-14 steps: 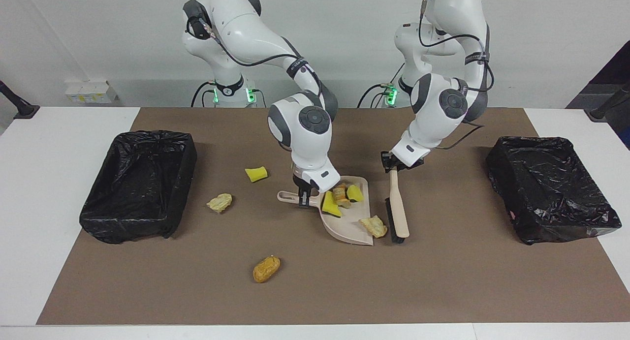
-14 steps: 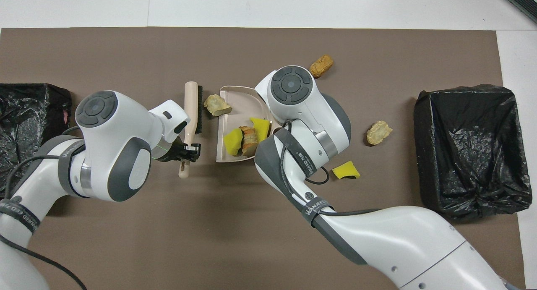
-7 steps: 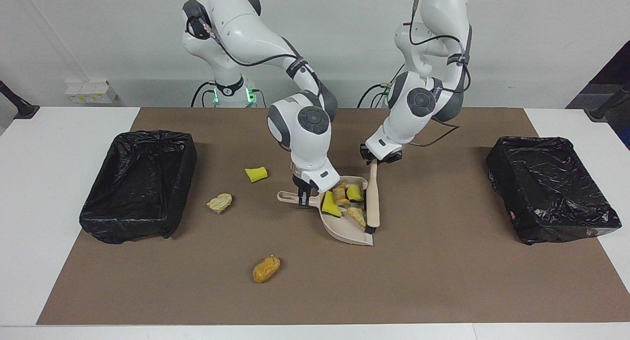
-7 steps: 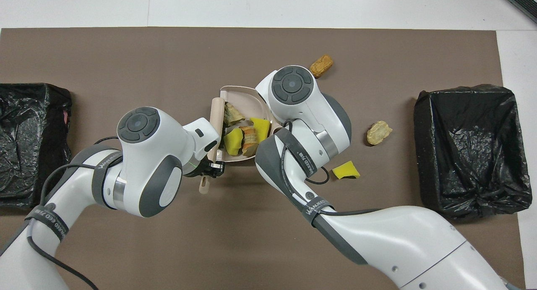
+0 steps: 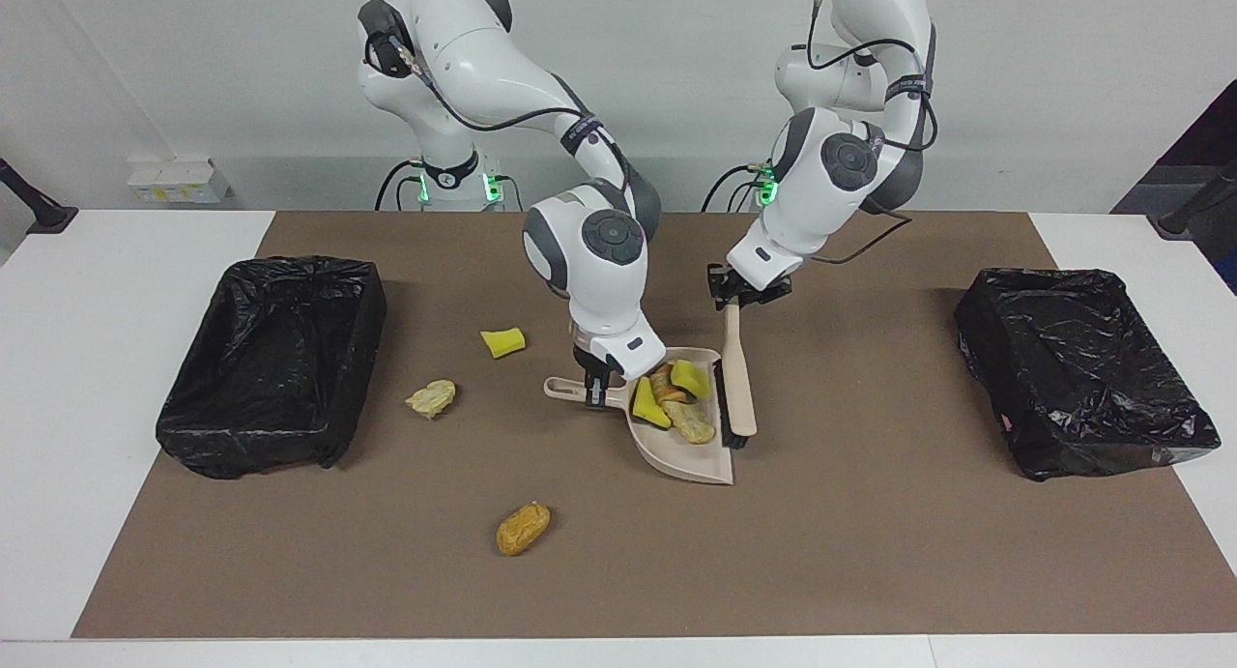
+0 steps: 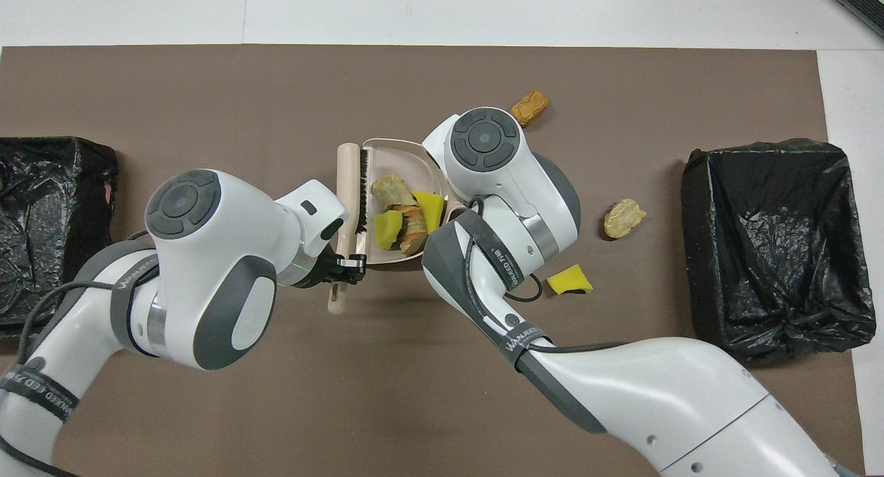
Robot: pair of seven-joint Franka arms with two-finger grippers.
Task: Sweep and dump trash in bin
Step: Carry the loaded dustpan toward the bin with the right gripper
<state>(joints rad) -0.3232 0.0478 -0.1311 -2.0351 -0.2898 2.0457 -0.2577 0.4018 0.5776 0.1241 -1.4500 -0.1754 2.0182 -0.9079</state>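
The right gripper is clenched on the handle of the beige dustpan, which lies on the brown mat near the middle of the table, its open edge turned toward the left arm's end. The left gripper is clenched on the handle of the brush, a beige hand brush with black bristles. The brush lies along the open edge of the dustpan, bristles toward the pan's interior and just clear of the scraps there. Inside the dustpan sit 4 pieces of trash: 2 yellow sponge chunks, 1 pale beige piece and 1 orange-striped piece, bunched together between the brush and the pan's rear wall. On the mat lie 3 more scraps: 1 yellow sponge chunk and 1 pale lumpy piece between the dustpan and the bin at the right arm's end, and 1 orange-brown lump farther from the robots than the dustpan. A second black-lined bin stands at the left arm's end, well apart from the dustpan.
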